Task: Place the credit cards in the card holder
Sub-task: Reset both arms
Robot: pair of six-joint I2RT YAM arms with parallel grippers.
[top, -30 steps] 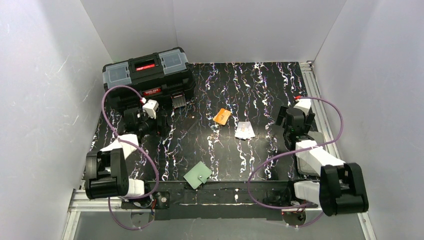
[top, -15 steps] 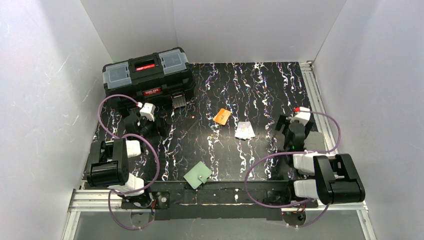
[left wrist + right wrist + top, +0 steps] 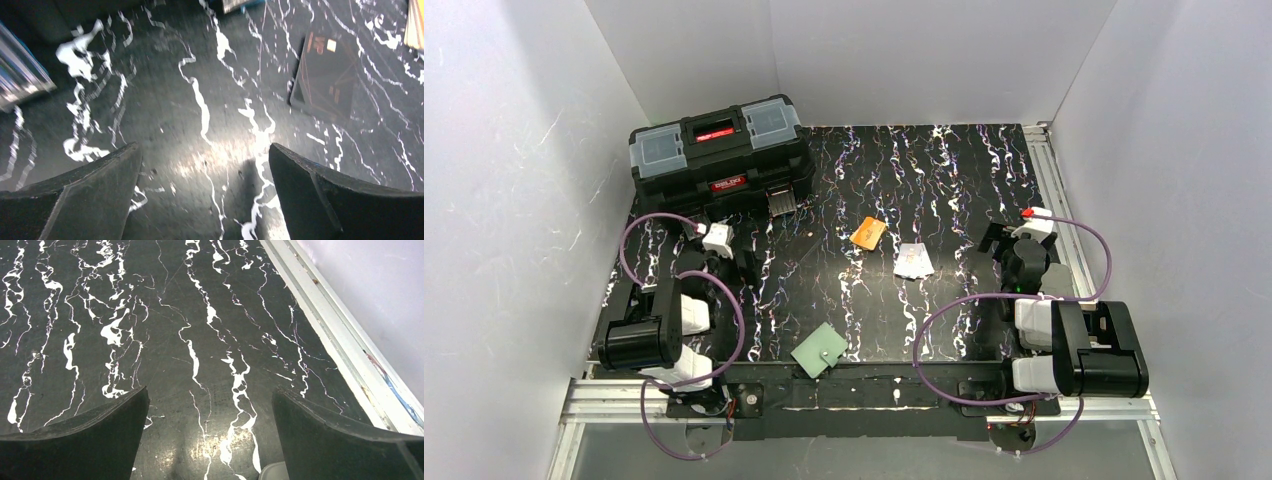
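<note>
Both arms have barely moved, so you're no closer to a card. Your left fingers [image 3: 90, 195] gape wide and empty. Your right fingers [image 3: 85, 435] do too, over bare surface [image 3: 165, 315]. The orange card [image 3: 868, 233] and white card [image 3: 913, 260] lie flat, out ahead between the two pairs. The holder [image 3: 819, 349] looks shut, back behind them. The toolbox [image 3: 719, 155] carries a red label, too small to read, and so is the white card's print.

Orange credit card [image 3: 868, 234] and white credit card [image 3: 913, 261] with faint print lie flat, near each other but apart, around the desk's middle; closed mint-green card holder [image 3: 819, 350] lies skewed by the near edge
</note>
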